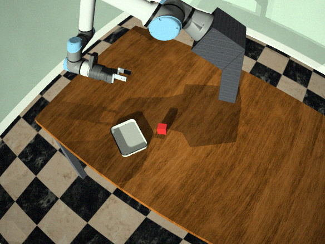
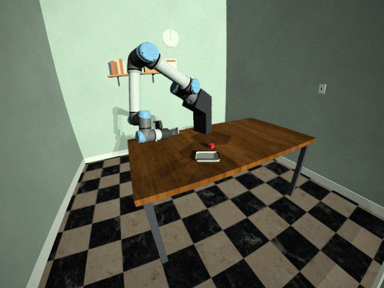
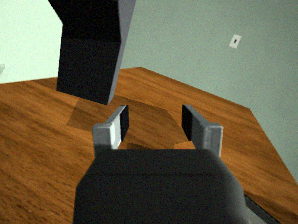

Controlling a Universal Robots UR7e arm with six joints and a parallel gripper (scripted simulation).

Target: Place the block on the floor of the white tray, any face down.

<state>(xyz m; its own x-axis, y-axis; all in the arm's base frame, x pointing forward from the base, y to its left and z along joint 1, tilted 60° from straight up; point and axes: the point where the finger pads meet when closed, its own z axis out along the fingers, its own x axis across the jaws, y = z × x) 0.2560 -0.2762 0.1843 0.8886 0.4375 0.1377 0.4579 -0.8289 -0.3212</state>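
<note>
A small red block (image 1: 162,128) sits on the wooden table just right of the white tray (image 1: 128,137); it stands apart from the tray's rim. Both show in the exterior view, the block (image 2: 210,145) behind the tray (image 2: 207,156). My gripper (image 1: 124,74) is open and empty, held level above the table's far left corner, well away from block and tray. In the wrist view the open fingers frame bare table; the block is out of that view, but a bit of the tray shows at the lower right.
The arm's dark grey mount (image 1: 225,53) stands on the table's far side, also seen in the wrist view (image 3: 92,47). The table edge (image 1: 69,150) runs close to the tray on the left.
</note>
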